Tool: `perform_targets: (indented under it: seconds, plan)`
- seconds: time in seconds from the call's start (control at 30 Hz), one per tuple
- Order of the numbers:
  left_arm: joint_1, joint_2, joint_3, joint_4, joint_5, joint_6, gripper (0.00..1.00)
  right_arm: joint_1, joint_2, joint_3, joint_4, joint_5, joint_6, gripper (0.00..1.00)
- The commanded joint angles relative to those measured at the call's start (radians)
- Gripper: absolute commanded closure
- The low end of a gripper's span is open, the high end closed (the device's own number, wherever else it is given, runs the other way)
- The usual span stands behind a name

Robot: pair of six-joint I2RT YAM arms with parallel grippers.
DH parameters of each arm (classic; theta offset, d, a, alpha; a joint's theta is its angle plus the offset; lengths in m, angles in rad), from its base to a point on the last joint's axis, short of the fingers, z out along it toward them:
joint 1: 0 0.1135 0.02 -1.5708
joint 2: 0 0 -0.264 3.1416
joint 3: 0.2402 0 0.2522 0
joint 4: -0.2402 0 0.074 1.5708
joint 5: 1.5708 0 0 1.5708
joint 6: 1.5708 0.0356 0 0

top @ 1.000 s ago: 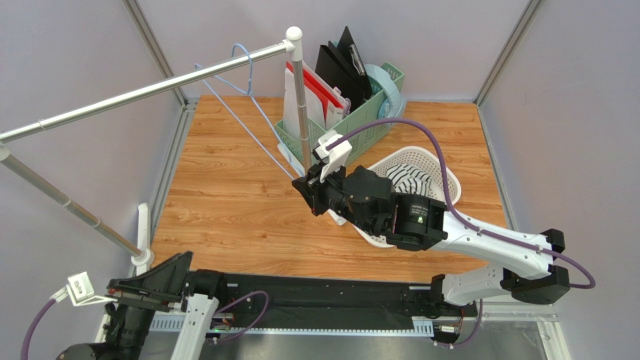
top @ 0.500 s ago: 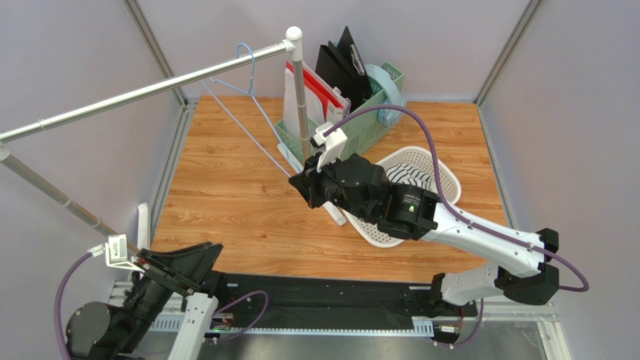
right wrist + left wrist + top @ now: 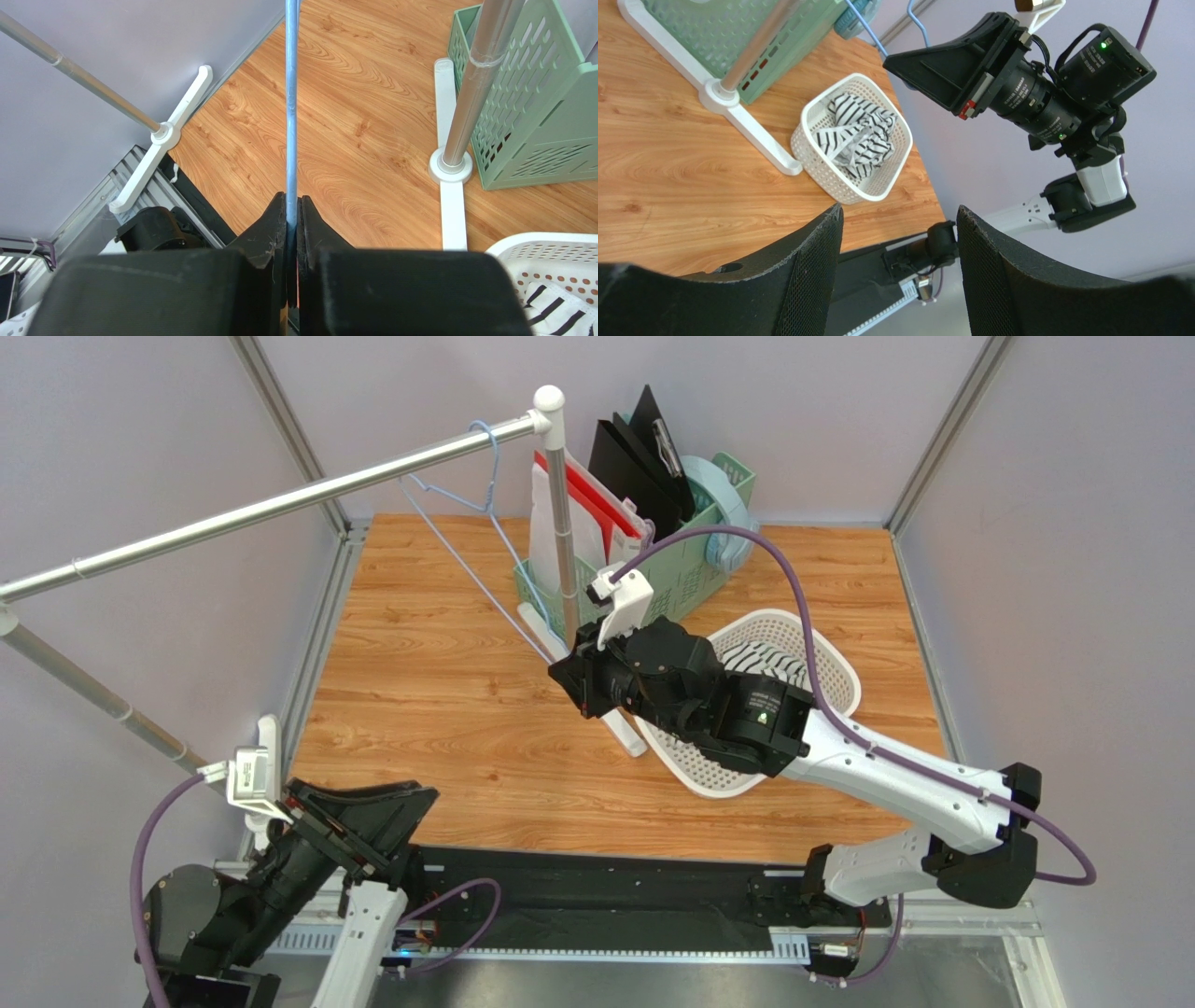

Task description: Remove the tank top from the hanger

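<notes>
The striped tank top (image 3: pixel 769 667) lies crumpled in the white basket (image 3: pixel 845 669); it also shows in the left wrist view (image 3: pixel 854 137). The light-blue hanger (image 3: pixel 491 476) hangs bare, its hook on the silver rail (image 3: pixel 281 506). My right gripper (image 3: pixel 568 676) is shut on the hanger's lower wire; in the right wrist view the blue wire (image 3: pixel 290 105) runs straight up from between the closed fingers of the gripper (image 3: pixel 291 203). My left gripper (image 3: pixel 400 805) is open and empty, raised at the near left. In its own view the gripper (image 3: pixel 899 213) holds nothing.
The rail's upright post (image 3: pixel 563 518) stands on a white foot beside a green organiser (image 3: pixel 673 549) holding folders. A second rail leg (image 3: pixel 154 735) slants at the left. The basket (image 3: pixel 808 150) stands right of the post's foot. Grey walls close in the wooden table.
The hanger's hook has slid right along the rail toward the post. My left arm has swung up and to the right from the near-left corner. My right gripper stays shut on the hanger.
</notes>
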Motion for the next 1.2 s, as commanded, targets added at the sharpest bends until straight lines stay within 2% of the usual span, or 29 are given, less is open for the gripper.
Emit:
perform_targets:
  seconds: [0.0,0.03,0.17,0.23,0.27,0.33,0.37,0.4,0.43,0.47,0.67,0.7,0.73,0.87,1.17]
  plan:
    - [-0.002,0.046,-0.038,0.072,0.095,0.027,0.34,-0.002,-0.025,-0.002,0.001,0.008,-0.001,0.88]
    - [0.0,0.048,-0.06,0.082,0.119,0.027,0.34,0.0,-0.027,-0.007,-0.002,0.006,-0.005,0.85]
    - [0.0,0.054,-0.138,0.17,0.191,-0.006,0.34,0.0,-0.04,-0.016,-0.019,-0.006,-0.014,0.6]
    - [0.0,0.051,-0.192,0.207,0.228,-0.028,0.34,0.0,-0.062,-0.036,-0.023,-0.011,-0.017,0.52]
    - [0.0,0.043,-0.207,0.239,0.236,-0.036,0.34,0.0,-0.071,-0.045,-0.026,-0.008,-0.021,0.43]
    - [0.0,0.037,-0.241,0.263,0.244,-0.051,0.34,0.0,-0.111,-0.071,-0.036,-0.002,-0.028,0.34]
    - [0.0,0.029,-0.249,0.272,0.242,-0.054,0.33,0.0,-0.128,-0.08,-0.04,0.003,-0.034,0.26]
    - [0.0,0.028,-0.262,0.275,0.242,-0.052,0.33,0.0,-0.158,-0.089,-0.051,0.003,-0.037,0.24]
    - [0.0,0.025,-0.27,0.287,0.244,-0.054,0.33,0.001,-0.175,-0.1,-0.057,0.002,-0.04,0.15]
    - [0.0,0.028,-0.278,0.292,0.248,-0.054,0.33,0.0,-0.192,-0.118,-0.065,0.003,-0.041,0.13]
    - [0.0,0.02,-0.365,0.356,0.279,-0.069,0.33,0.001,-0.381,-0.215,-0.103,0.009,-0.041,0.09]
    - [0.0,0.017,-0.393,0.368,0.285,-0.072,0.33,0.001,-0.408,-0.249,-0.103,0.011,-0.032,0.08]
    - [0.0,0.014,-0.41,0.4,0.291,-0.086,0.33,0.001,-0.437,-0.272,-0.102,0.017,-0.029,0.04]
    - [0.0,-0.006,-0.511,0.487,0.319,-0.135,0.33,0.001,-0.607,-0.396,-0.076,0.012,-0.011,0.02]
    - [0.0,-0.067,-0.728,0.661,0.333,-0.232,0.32,0.0,-0.823,-0.763,0.096,-0.071,0.158,0.0]
